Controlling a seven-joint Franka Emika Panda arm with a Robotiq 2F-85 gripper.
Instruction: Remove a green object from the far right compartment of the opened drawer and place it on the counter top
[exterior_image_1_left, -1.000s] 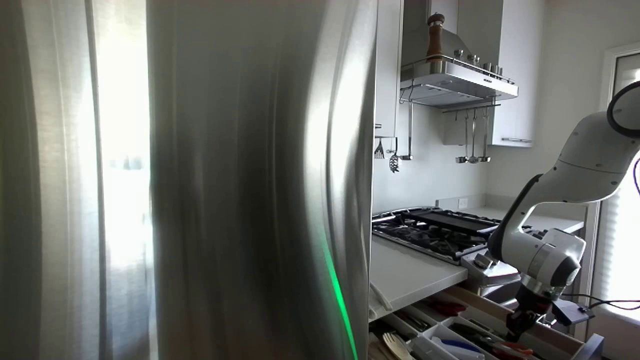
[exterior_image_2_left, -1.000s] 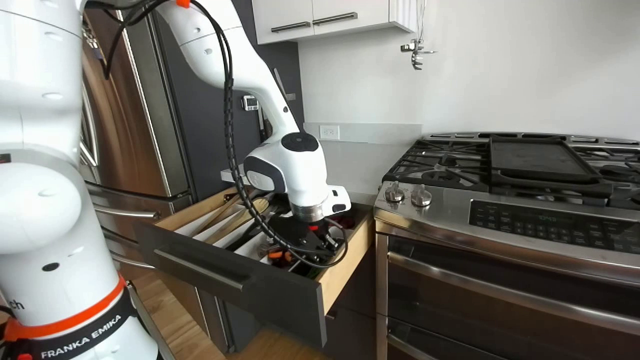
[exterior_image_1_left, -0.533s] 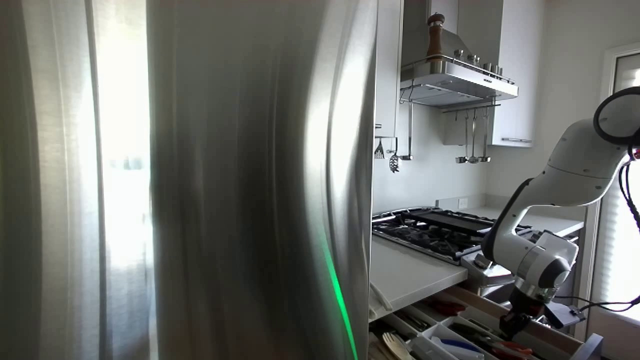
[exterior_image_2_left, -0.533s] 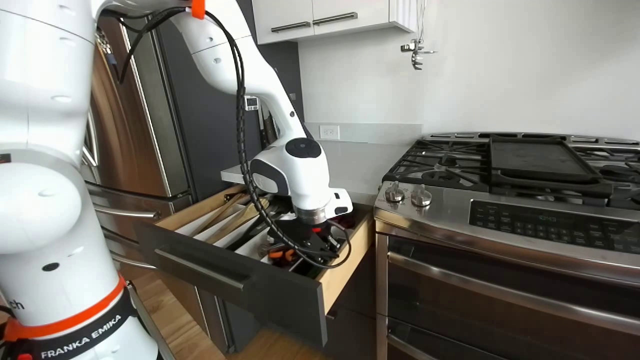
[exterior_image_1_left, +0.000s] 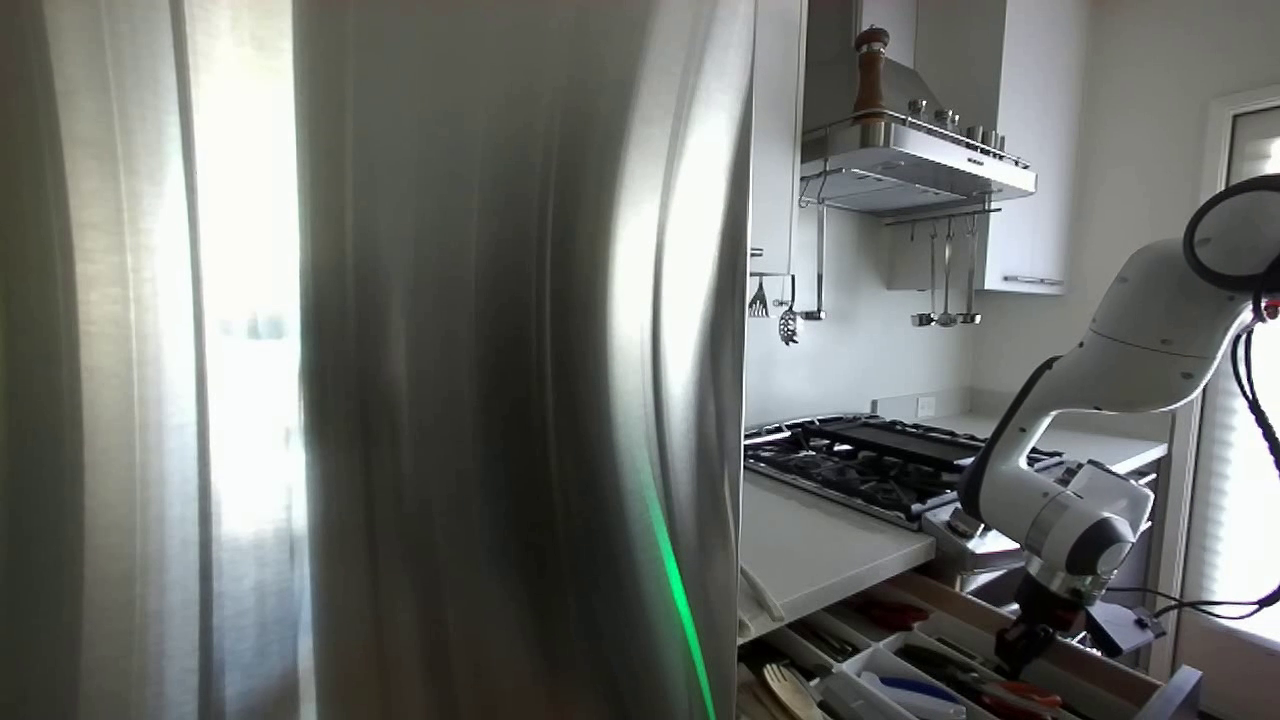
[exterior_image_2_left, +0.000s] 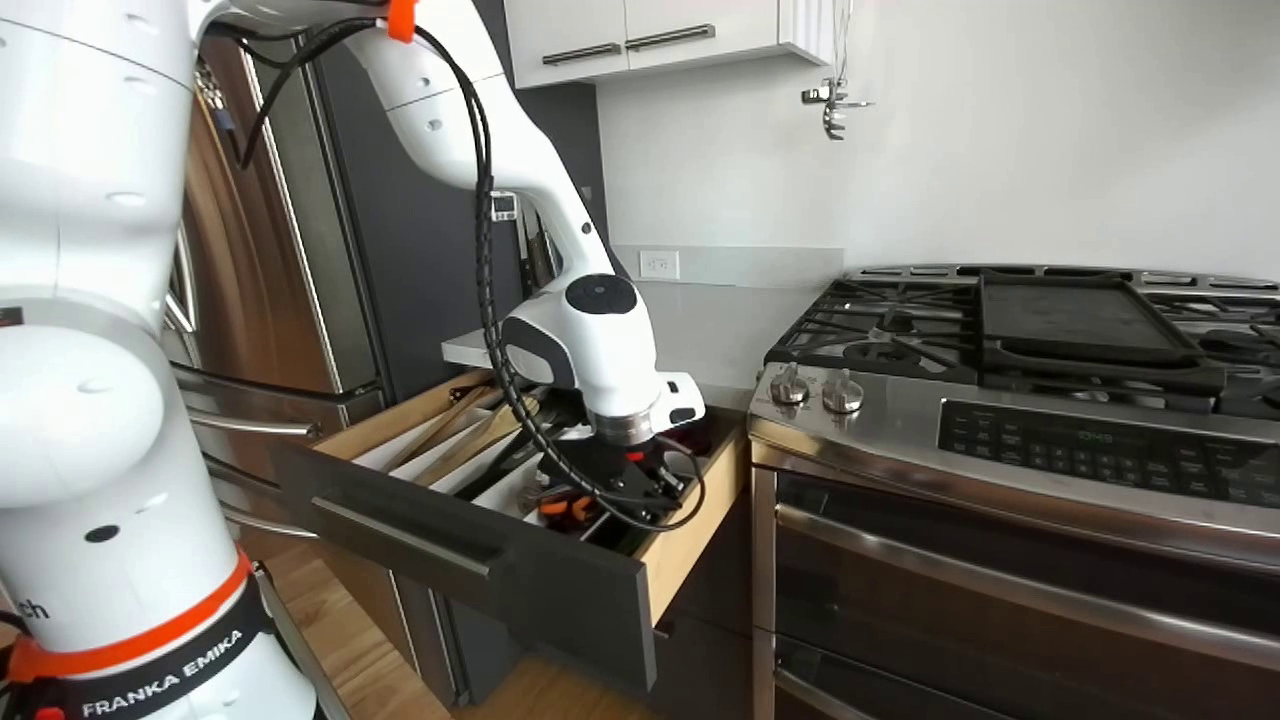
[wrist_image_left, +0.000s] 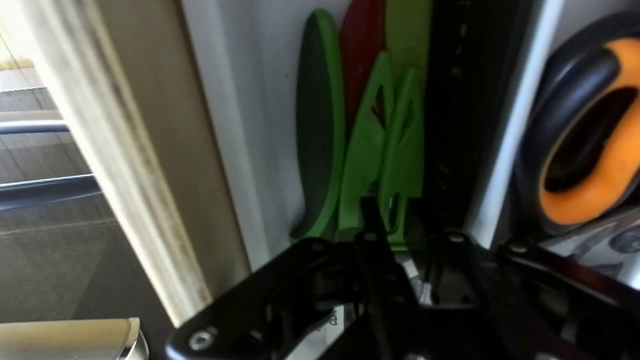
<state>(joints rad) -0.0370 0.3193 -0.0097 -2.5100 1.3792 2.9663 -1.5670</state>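
Note:
In the wrist view, two bright green clip-like pieces (wrist_image_left: 407, 145) (wrist_image_left: 362, 150) lie side by side in the end compartment, with a dark green-edged item (wrist_image_left: 322, 130) beside them. My gripper (wrist_image_left: 392, 205) reaches down over their lower ends. Its fingers stand a small gap apart, with the right green piece's end showing between them. Whether they touch it I cannot tell. The gripper is dark in both exterior views (exterior_image_1_left: 1018, 655) (exterior_image_2_left: 660, 495), low inside the opened drawer (exterior_image_2_left: 480, 550). The pale counter top (exterior_image_1_left: 830, 550) lies behind the drawer, also in an exterior view (exterior_image_2_left: 710, 325).
The drawer's wooden side (wrist_image_left: 150, 190) runs close beside the compartment, and a white divider (wrist_image_left: 520, 120) bounds it opposite. Orange-handled scissors (wrist_image_left: 580, 200) lie past the divider. A red piece (wrist_image_left: 362, 45) lies above the clips. The stove (exterior_image_2_left: 900, 400) stands to the drawer's right in an exterior view.
The arm has leaned forward, and the gripper has shifted slightly along the drawer toward the counter, mostly in the earlier half second. Nothing is seen lifted out.

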